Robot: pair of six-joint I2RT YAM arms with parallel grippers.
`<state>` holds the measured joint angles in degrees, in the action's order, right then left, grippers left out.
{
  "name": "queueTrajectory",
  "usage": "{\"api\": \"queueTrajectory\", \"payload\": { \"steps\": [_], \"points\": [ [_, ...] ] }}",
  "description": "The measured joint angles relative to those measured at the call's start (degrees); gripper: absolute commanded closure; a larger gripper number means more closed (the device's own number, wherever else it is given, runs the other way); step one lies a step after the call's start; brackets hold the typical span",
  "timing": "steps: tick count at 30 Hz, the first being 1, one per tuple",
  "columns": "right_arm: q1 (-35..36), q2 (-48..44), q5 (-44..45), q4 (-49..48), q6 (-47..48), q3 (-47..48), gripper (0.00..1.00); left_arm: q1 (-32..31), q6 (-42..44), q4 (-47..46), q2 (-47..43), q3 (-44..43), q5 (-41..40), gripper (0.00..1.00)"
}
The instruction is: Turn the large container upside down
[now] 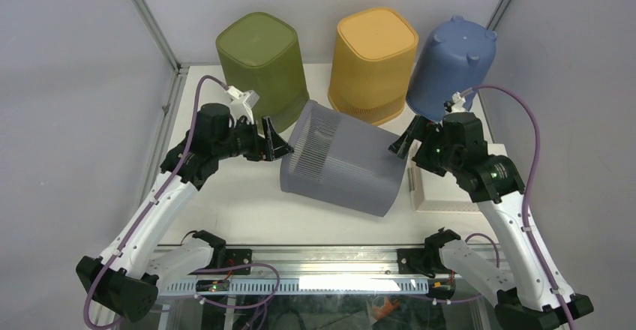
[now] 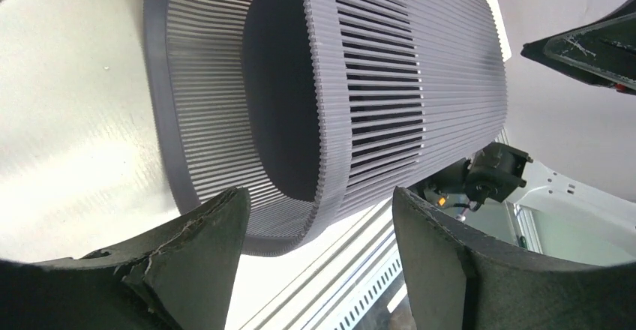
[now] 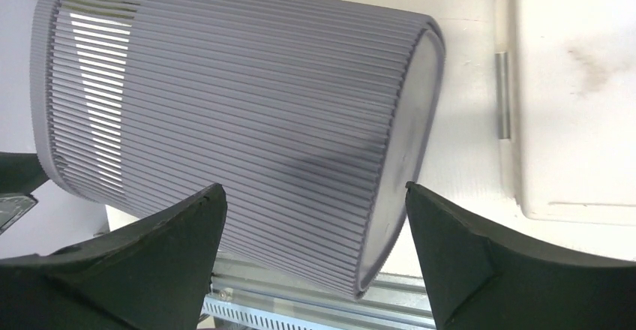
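The large grey ribbed container (image 1: 341, 157) lies on its side in the middle of the table. Its open mouth (image 2: 281, 90) faces my left gripper and its flat base (image 3: 409, 142) faces my right. My left gripper (image 1: 274, 144) is open and empty, just left of the mouth rim; in the left wrist view the jaws (image 2: 316, 199) stand wide apart short of the rim. My right gripper (image 1: 401, 141) is open and empty, close to the container's upper right end; in the right wrist view its jaws (image 3: 313, 189) stand apart over the ribbed wall near the base.
Three bins stand upside down along the back: green (image 1: 262, 56), orange (image 1: 373, 52) and blue (image 1: 452, 64). A white flat box (image 1: 442, 189) lies right of the container, under my right arm. The metal front rail (image 1: 315, 259) runs along the near edge.
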<state>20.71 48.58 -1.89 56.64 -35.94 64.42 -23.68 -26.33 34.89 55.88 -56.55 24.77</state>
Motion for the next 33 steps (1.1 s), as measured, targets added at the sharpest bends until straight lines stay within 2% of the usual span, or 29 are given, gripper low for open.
{"api": "queueTrajectory", "payload": {
  "steps": [5,10,17,20,25,33],
  "points": [
    [0.00,-2.62,2.71,2.19,-0.28,-0.02,0.16,0.00,0.61,0.92,1.57,-1.92,-1.70,0.32],
    [0.00,-7.13,1.31,1.40,-3.45,-5.53,0.26,-0.20,1.36,1.49,5.03,-4.00,-4.28,0.38],
    [0.00,-8.09,-3.10,-3.28,-7.50,-12.02,0.45,-1.90,1.22,0.28,8.11,-5.97,-6.93,0.58],
    [0.00,-8.31,-4.57,-5.42,-8.52,-13.49,0.57,-2.23,1.27,-0.28,8.11,-6.16,-7.58,0.61],
    [-0.02,-9.25,-5.09,-6.64,-8.94,-13.66,0.75,-2.21,1.29,-0.70,8.13,-6.16,-8.28,0.63],
    [-0.02,-8.41,-5.27,-7.96,-7.26,-7.48,0.90,-2.21,1.29,-1.95,8.57,-4.90,-7.96,0.63]
  ]
}}
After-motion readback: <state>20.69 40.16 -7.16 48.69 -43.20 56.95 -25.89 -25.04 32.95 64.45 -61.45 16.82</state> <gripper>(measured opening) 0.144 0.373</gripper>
